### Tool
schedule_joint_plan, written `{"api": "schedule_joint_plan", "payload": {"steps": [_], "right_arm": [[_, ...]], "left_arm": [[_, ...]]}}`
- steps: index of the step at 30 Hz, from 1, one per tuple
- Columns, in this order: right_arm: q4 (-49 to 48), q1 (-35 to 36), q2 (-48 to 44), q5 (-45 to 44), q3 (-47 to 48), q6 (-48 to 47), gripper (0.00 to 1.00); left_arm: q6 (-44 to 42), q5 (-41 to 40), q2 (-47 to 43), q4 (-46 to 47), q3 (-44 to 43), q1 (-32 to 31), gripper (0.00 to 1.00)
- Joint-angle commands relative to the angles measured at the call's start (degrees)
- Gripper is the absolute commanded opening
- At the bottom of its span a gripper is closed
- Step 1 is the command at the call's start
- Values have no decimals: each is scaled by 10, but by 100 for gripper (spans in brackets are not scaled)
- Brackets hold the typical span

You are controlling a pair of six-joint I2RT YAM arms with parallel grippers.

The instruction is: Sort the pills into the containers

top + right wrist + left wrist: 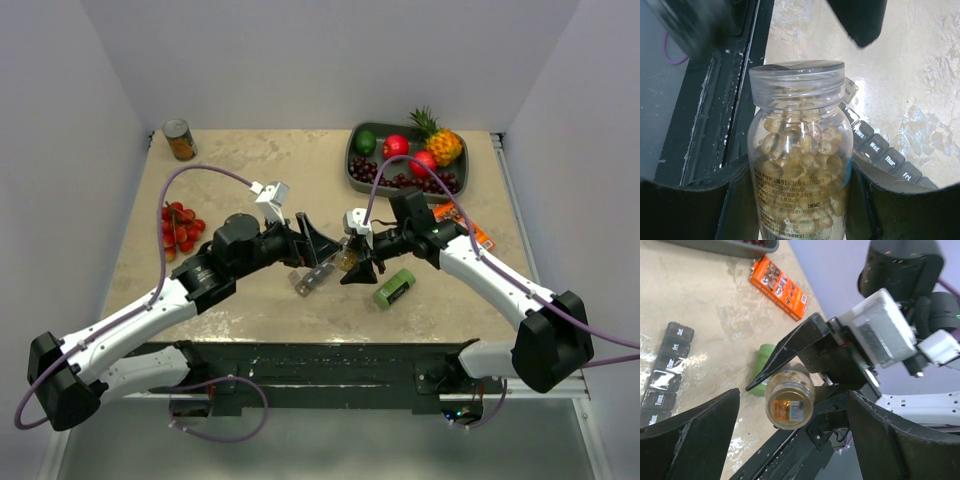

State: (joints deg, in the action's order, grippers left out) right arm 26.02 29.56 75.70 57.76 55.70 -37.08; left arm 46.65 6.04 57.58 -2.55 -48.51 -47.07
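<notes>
Gripping capped pill bottle (799,165) above weekly pill organizer (666,370), right jaws clamped; left jaws apart, poised for cap removal.

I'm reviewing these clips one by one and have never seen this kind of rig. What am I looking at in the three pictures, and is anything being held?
Two white robot arms with black two-finger grippers are bolted at the near edge of a table. The overhead picture comes from a fixed camera above and behind them; the other two come from cameras on each wrist.

The right gripper is shut on a clear bottle of yellowish pills, lid on. The left gripper is open, facing that bottle and holding nothing.

On the table lie a grey day-labelled pill organiser, a green bottle, an orange packet, a can, cherry tomatoes and a fruit tray.
</notes>
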Motion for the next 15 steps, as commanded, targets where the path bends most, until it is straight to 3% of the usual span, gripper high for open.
{"api": "schedule_joint_plan", "payload": {"steps": [1, 9, 12, 14, 15], "right_arm": [[-19, -2, -14, 0, 20, -3, 2], [-19, -2, -13, 0, 20, -3, 2], [-20, -2, -13, -1, 20, -2, 2], [-20, -1, -13, -2, 20, -2, 2], [-20, -2, -13, -2, 20, -2, 2]], "left_arm": [[20, 14, 20, -8, -33, -7, 88], [5, 42, 54, -15, -38, -14, 70], [-4, 56, 62, -15, -40, -16, 50], [-11, 65, 66, -17, -40, -16, 43], [-22, 74, 68, -18, -40, -16, 33]]}}
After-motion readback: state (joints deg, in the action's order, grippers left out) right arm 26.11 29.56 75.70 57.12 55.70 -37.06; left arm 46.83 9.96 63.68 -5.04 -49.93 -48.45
